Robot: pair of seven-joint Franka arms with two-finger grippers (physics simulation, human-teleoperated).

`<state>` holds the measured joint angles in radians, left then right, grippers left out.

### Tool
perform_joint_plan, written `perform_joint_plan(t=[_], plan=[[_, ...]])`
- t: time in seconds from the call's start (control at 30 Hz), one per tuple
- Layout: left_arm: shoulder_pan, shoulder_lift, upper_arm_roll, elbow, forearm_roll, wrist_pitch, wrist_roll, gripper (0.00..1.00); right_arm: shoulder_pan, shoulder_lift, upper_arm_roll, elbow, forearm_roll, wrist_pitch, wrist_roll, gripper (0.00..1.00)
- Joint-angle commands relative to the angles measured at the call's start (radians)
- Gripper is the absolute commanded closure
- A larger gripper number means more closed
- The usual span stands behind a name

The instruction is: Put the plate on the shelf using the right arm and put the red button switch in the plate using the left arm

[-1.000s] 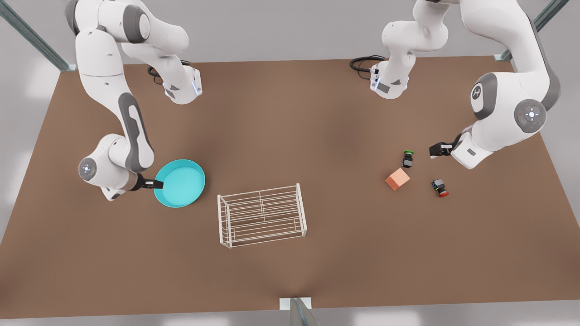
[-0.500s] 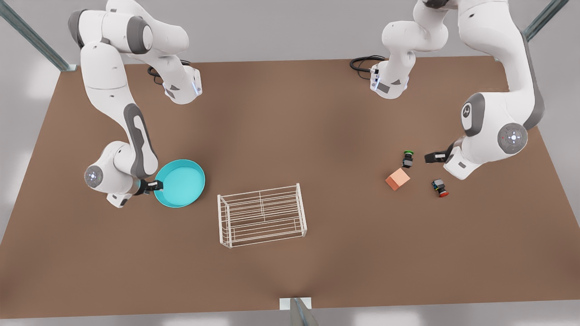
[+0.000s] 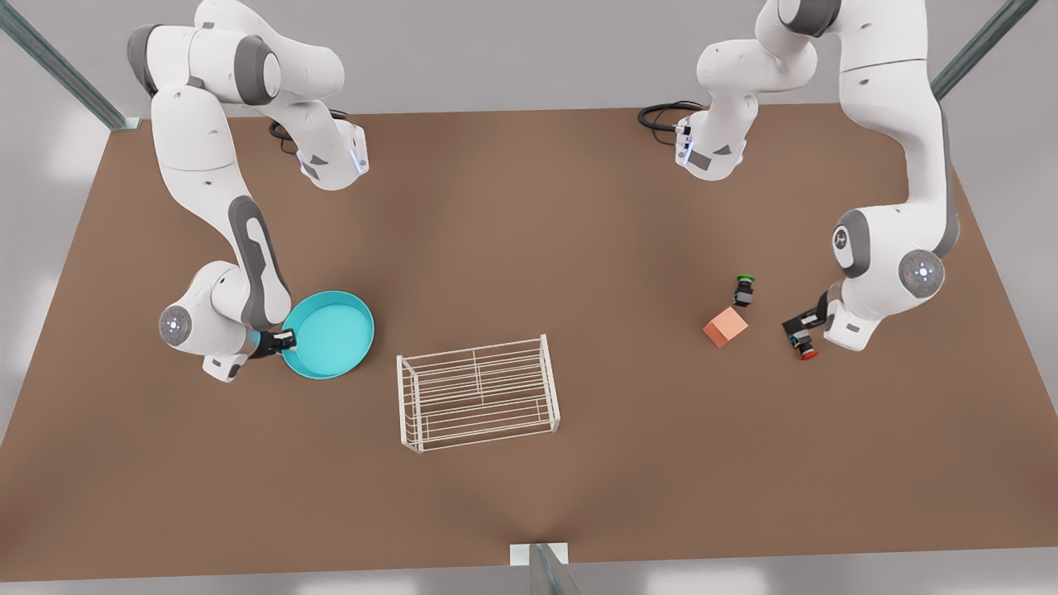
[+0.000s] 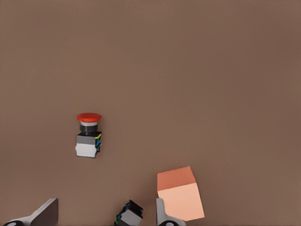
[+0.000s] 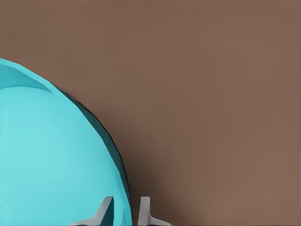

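The turquoise plate (image 3: 329, 334) (image 5: 51, 160) lies flat on the table at the front view's left. My right gripper (image 3: 285, 339) (image 5: 126, 213) is at its outer edge, one finger inside the rim and one outside, partly closed around the rim. The white wire shelf (image 3: 478, 392) stands mid-table, apart from the plate. At the front view's right lies the red button switch (image 3: 806, 349) (image 4: 88, 136) on its side. My left gripper (image 3: 796, 328) (image 4: 104, 217) hovers just above it, open, holding nothing.
A salmon-pink cube (image 3: 726, 326) (image 4: 181, 193) and a green-capped button (image 3: 744, 291) (image 4: 129, 214) sit close to the red button switch. Both arm bases stand at the table's far edge (image 3: 529, 111). Bare brown table surrounds the shelf.
The left arm has swung from beside the green-capped button down to the red button switch. The right gripper has slid slightly further onto the plate's rim. The plate has not moved.
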<state>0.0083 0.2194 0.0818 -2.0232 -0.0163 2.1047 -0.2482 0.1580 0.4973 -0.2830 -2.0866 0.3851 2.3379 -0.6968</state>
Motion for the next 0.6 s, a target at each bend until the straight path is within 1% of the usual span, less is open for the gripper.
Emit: perform_joint_plan(t=[0.0, 0.03, 0.07, 0.13, 0.3, 0.33, 0.4, 0.5, 0.57], plan=[[0.016, -0.006, 0.001, -0.064, 0.001, 0.167, -0.112, 0.0, 0.0, 0.0, -0.001, 0.0, 0.015, 0.0, -0.139, 0.65], [0.03, -0.012, 0.001, -0.121, 0.002, 0.248, -0.091, 0.0, 0.0, 0.0, -0.001, 0.002, 0.015, -0.002, -0.141, 0.66], [0.078, -0.011, 0.001, -0.123, 0.001, 0.259, -0.01, 0.0, 0.0, 0.0, -0.001, 0.002, 0.015, -0.003, -0.141, 0.68], [0.079, -0.002, 0.001, -0.124, 0.001, 0.273, -0.008, 0.0, 0.0, -0.005, -0.001, 0.002, 0.015, -0.014, -0.145, 0.74], [0.079, 0.009, 0.0, -0.152, 0.001, 0.319, -0.006, 0.0, 0.002, -0.045, -0.001, 0.002, 0.017, -0.042, -0.164, 0.76], [0.079, 0.026, 0.001, -0.154, 0.002, 0.354, -0.005, 0.0, 0.002, -0.06, -0.001, 0.002, 0.017, -0.069, -0.171, 0.78], [0.088, 0.046, 0.001, -0.149, 0.053, 0.394, -0.002, 0.0, 0.0, -0.077, -0.001, 0.002, 0.017, -0.081, -0.182, 0.78], [0.096, 0.103, 0.0, -0.146, 0.058, 0.482, -0.002, 0.0, 0.0, -0.109, -0.002, 0.011, 0.017, -0.129, -0.193, 0.78], [0.096, 0.117, 0.0, -0.147, 0.058, 0.489, -0.002, 0.0, 0.002, -0.135, -0.002, 0.011, 0.017, -0.152, -0.193, 0.78]])
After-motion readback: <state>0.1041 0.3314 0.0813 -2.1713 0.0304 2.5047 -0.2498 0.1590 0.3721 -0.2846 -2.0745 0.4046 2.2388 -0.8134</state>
